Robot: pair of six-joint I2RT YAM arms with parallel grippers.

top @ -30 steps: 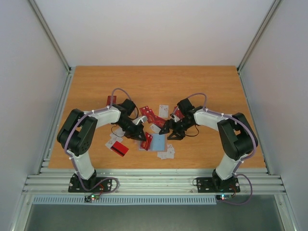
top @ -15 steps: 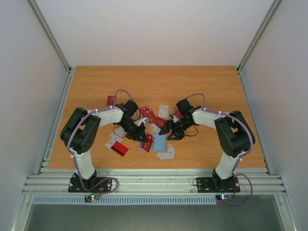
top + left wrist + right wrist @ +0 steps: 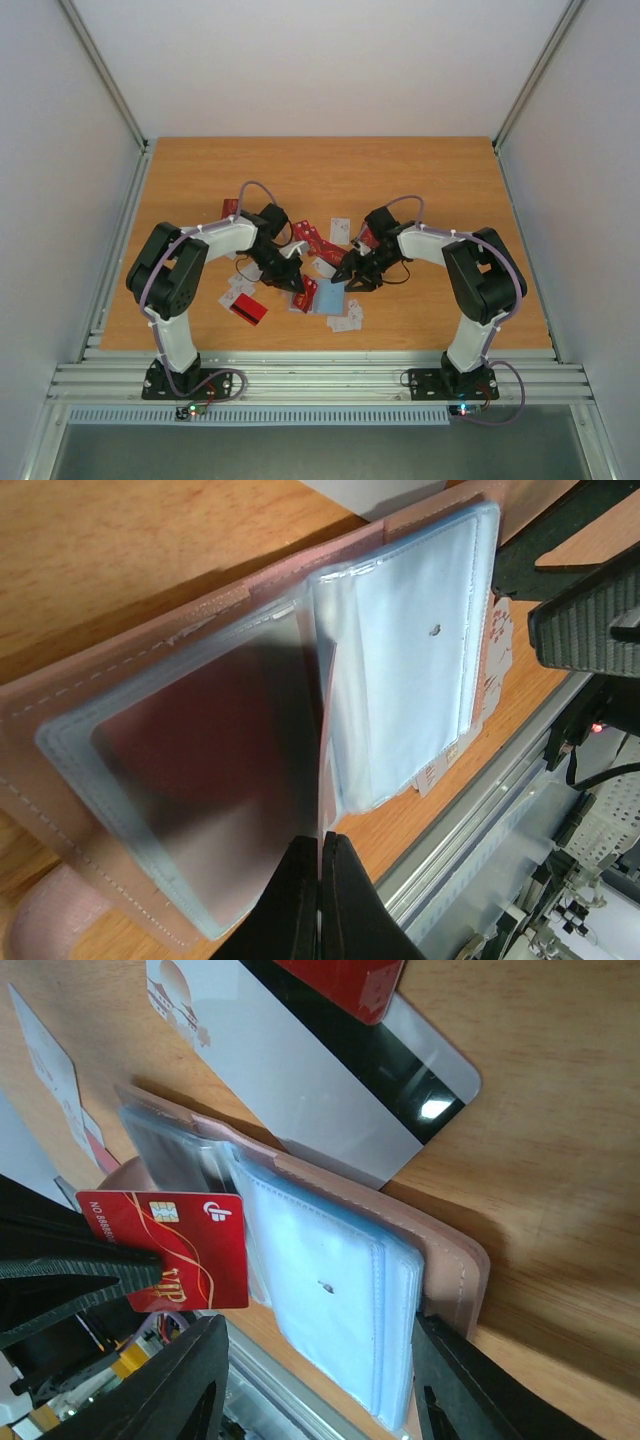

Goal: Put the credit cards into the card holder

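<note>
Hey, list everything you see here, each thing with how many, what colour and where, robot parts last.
card holder: one, pinkish-tan with light blue pockets, open mid-table.
held card: one, red with gold lettering, at the holder's pockets.
loose red cards: several, red, scattered around the holder.
white cards: several, white with reddish marks, scattered likewise.
striped card: one, pale with black stripe, against the holder's edge.
table: one, orange-brown wood.
left arm, right arm: two, black and white, near edge.
left fingers: two, black, shut on the held card.
right fingers: two, black, open, either side of the holder's pockets.
</note>
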